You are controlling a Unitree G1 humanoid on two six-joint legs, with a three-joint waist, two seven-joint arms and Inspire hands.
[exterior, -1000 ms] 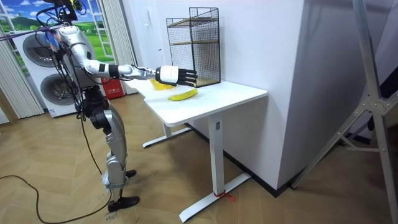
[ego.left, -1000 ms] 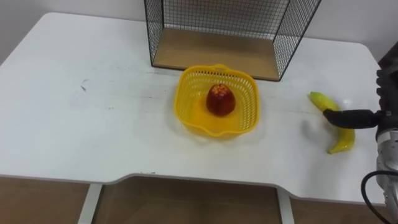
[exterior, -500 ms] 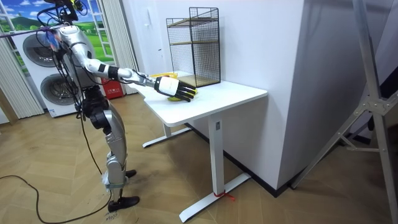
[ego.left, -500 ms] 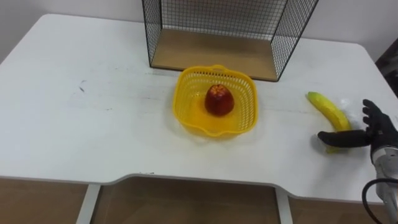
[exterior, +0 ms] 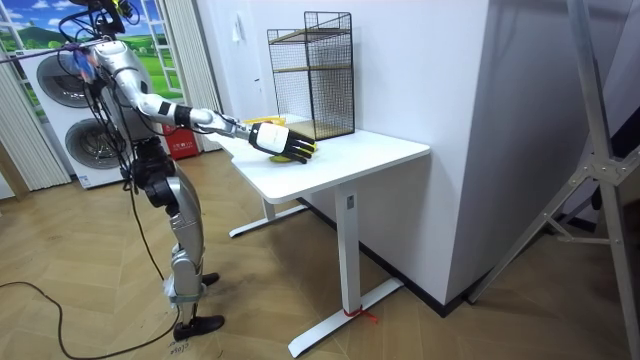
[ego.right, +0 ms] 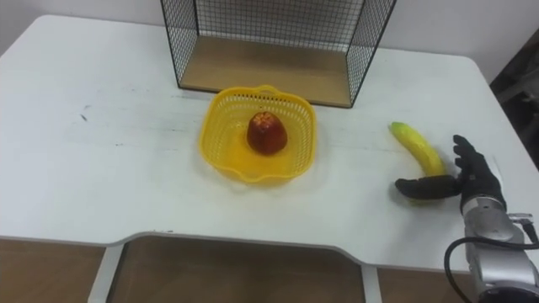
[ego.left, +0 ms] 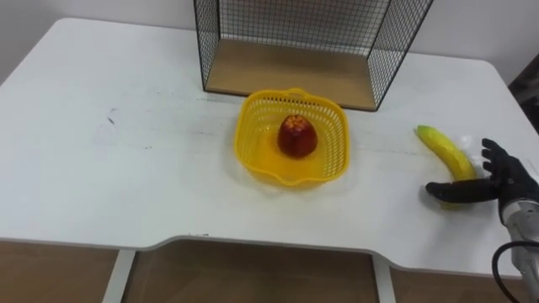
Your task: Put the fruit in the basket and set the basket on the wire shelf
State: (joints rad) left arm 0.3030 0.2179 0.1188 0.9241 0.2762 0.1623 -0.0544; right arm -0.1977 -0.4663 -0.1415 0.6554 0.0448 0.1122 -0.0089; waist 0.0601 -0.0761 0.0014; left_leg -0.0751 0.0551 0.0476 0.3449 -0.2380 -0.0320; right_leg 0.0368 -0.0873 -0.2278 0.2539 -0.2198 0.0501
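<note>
basket [ego.left: 337, 160]: we see the apple [ego.left: 296, 135] inside it
shelf [ego.left: 295, 71]: just behind basket
banana [ego.left: 444, 150]: on table [ego.left: 126, 168], well right of basket
right hand [ego.left: 505, 178]: at banana's near end, fingers spread, thumb laid across it

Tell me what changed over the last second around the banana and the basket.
The right hand has come down from above the banana and drawn back toward the robot. Its thumb now lies across the banana's near end, with the fingers spread on the far side, not closed round it. The banana, the yellow basket with the red fruit inside, and the wire shelf stayed where they were.
</note>
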